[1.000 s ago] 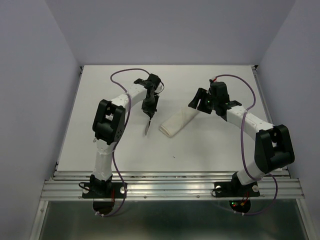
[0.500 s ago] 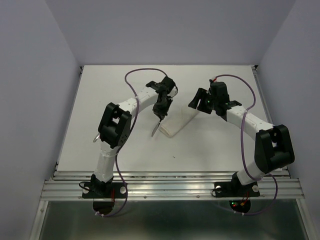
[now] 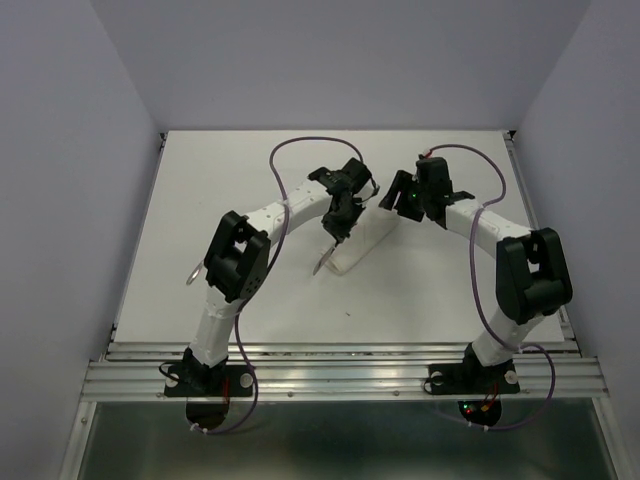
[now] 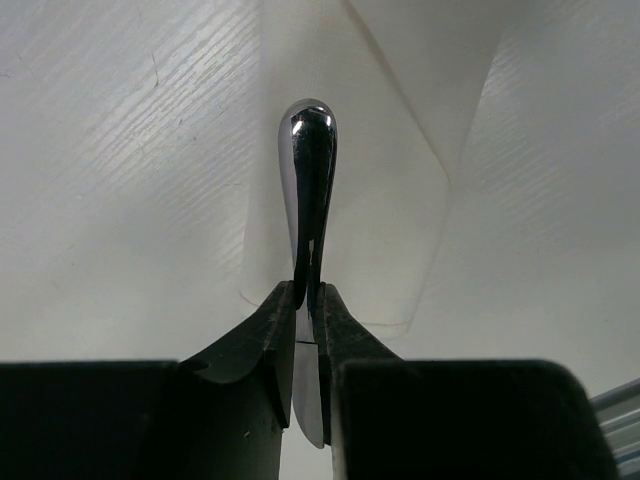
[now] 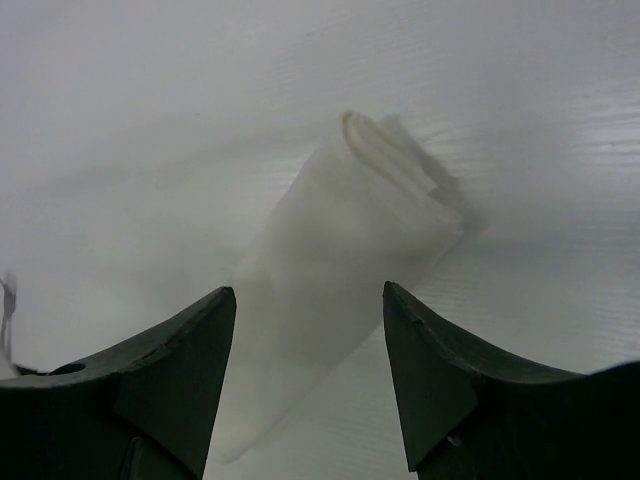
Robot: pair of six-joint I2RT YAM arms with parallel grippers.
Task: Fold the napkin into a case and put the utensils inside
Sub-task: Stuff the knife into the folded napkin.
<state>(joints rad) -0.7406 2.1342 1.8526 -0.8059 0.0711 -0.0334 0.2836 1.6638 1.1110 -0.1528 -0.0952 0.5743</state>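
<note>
The napkin, folded into a narrow white case (image 3: 362,243), lies slanted mid-table. My left gripper (image 3: 338,226) hangs over the case's near-left part, shut on a slim shiny silver utensil (image 3: 321,260) whose lower end points at the table beside the case. In the left wrist view the gripper (image 4: 308,297) pinches the utensil (image 4: 311,160) edge-on, its rounded end over the thin white napkin (image 4: 400,210). My right gripper (image 3: 392,197) is at the case's far end, open. In its wrist view the gripper (image 5: 309,300) straddles the case (image 5: 340,260) from above without touching it.
The white table (image 3: 250,300) ends at a metal rail (image 3: 340,372) in front of the arm bases. Grey walls close in the left, right and back sides. Purple cables (image 3: 290,150) loop off both arms.
My left arm has swung right, carrying the utensil from open table to the case's near end. My right gripper has come down slightly at the case's far end.
</note>
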